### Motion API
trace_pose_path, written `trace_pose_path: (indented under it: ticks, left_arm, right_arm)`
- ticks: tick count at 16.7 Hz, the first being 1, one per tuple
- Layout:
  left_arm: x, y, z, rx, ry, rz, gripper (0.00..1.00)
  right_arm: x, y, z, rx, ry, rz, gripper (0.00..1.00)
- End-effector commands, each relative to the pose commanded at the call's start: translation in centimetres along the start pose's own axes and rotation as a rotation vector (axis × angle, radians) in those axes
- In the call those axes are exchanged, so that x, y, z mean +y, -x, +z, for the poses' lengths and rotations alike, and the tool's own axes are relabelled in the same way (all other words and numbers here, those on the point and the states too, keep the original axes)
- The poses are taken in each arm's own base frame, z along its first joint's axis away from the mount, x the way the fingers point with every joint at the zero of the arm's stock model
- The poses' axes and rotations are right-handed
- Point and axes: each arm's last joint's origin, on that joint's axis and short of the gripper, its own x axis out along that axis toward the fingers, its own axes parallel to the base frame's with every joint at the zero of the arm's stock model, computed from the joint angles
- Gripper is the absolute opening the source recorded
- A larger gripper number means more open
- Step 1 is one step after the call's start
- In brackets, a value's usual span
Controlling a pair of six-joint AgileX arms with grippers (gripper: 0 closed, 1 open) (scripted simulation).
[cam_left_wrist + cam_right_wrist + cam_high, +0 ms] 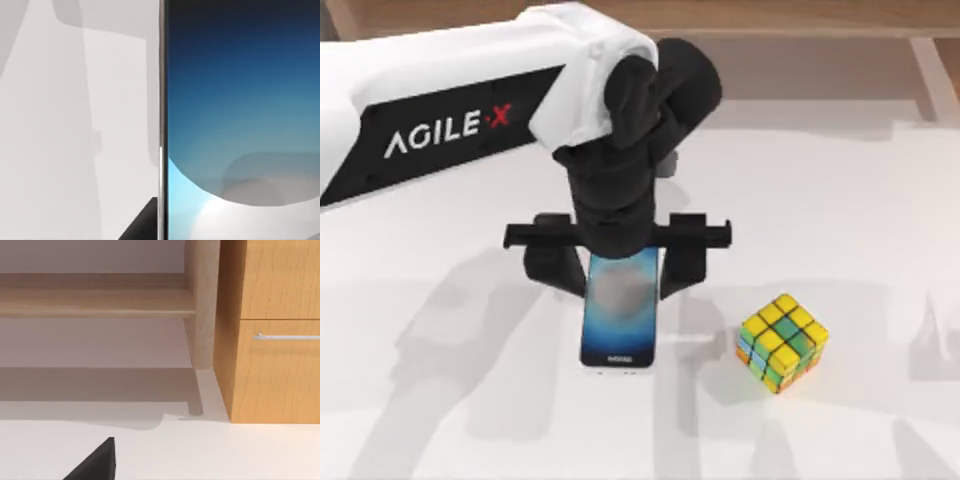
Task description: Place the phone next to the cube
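The phone [620,318] lies lengthwise near the middle of the table, its blue-to-white screen up and its dark bezel toward the front edge. My left gripper [618,272] comes down over the phone's far half, with one black finger against each long side, shut on it. In the left wrist view the phone [240,110] is very close, and a dark finger [142,225] touches its silver edge. The cube [783,342], mostly yellow with green, orange and light-blue tiles, stands to the phone's right with a small gap between them. A black part of my right gripper [95,462] shows low in the right wrist view, away from both.
The white table [440,400] spreads to the left, front and right of the two objects. A wooden cabinet [275,330] with a drawer handle and a low wooden shelf [95,300] stand beyond the table in the right wrist view.
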Motion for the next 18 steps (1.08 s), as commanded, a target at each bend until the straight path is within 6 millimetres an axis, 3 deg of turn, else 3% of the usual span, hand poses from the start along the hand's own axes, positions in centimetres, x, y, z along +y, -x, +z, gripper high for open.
trace_pose_path:
  ticks: [6,18]
  left_arm:
    - [-1.01,-0.79,-0.90,0.012,0.043,0.036,0.00]
    - [-1.02,-0.99,-0.61,0.008,0.062,0.024,0.00]
  right_arm:
    - [0.00,0.00,0.00,0.000,0.000,0.000,1.00]
    - [0.00,0.00,0.00,0.000,0.000,0.000,1.00]
